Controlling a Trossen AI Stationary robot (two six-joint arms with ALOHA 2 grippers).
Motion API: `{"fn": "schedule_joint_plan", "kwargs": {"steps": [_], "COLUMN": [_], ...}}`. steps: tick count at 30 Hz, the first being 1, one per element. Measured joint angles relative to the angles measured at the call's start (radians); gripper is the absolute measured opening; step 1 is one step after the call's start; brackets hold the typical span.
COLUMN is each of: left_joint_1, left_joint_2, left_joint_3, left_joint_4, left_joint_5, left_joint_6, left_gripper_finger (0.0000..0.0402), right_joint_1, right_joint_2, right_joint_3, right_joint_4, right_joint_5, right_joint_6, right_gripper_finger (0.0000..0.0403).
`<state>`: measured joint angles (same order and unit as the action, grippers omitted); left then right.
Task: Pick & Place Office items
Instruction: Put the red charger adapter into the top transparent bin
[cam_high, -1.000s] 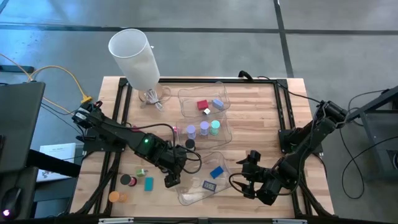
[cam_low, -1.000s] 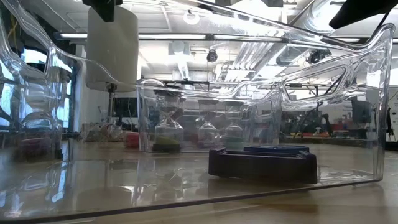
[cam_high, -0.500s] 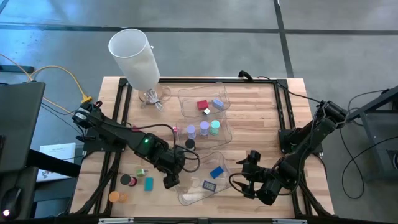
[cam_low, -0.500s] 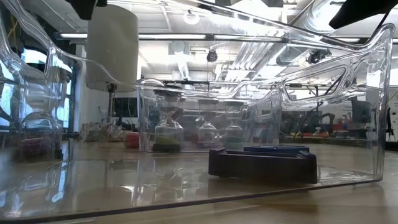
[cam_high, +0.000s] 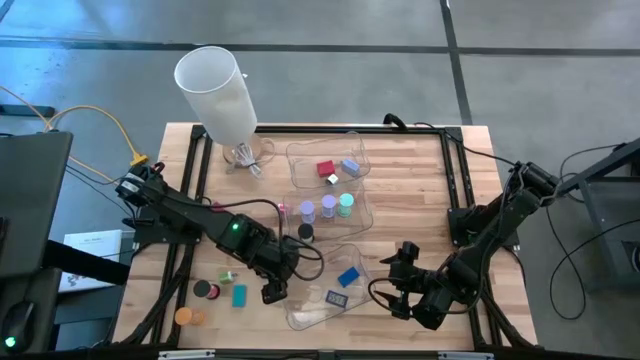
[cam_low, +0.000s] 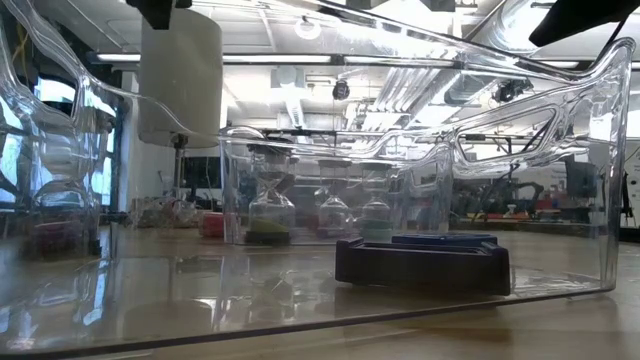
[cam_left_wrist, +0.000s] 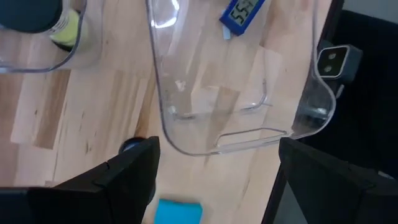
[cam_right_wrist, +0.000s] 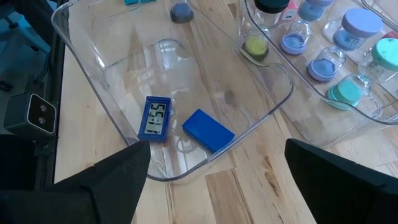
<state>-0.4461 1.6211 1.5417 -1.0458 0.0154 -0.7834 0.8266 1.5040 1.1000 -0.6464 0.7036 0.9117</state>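
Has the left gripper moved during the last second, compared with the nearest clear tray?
No, hardly. In the high view the left gripper has stayed at about the same spot beside the clear tray.

A pale wooden tabletop (cam_high: 420, 190) in a black frame stands on a grey concrete floor (cam_high: 330, 60) crossed by dark seams. Beyond it, at 12 o'clock, lies an open workshop with ceiling ducts (cam_low: 390, 85), bright lamps and cluttered benches (cam_low: 520, 210).

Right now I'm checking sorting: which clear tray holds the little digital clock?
The near tray, closest to both grippers; the clock lies beside a blue block. The others hold blocks or cylinders.
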Motion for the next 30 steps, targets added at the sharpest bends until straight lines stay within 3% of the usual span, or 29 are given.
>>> {"fn": "schedule_joint_plan", "kwargs": {"steps": [11, 20, 30], "left_joint_1": [0.000, 0.022, 0.027], "left_joint_2": [0.000, 0.000, 0.000], "left_joint_3": [0.000, 0.000, 0.000], "left_joint_4": [0.090, 0.033, 0.015], "left_joint_5": [-0.013, 0.090, 0.098], "left_joint_6": [0.017, 0.001, 0.000], "left_gripper_finger": [0.0321, 0.0321, 0.0321], "right_joint_1": [-0.004, -0.005, -0.005], "right_joint_2": [0.000, 0.000, 0.000], "right_joint_3": [0.000, 0.000, 0.000], "right_joint_4": [0.005, 0.007, 0.007], "right_joint_5": [0.000, 0.001, 0.001], "right_joint_6": [0.006, 0.001, 0.001], "right_gripper_finger": [0.0362, 0.0362, 0.0362]}}
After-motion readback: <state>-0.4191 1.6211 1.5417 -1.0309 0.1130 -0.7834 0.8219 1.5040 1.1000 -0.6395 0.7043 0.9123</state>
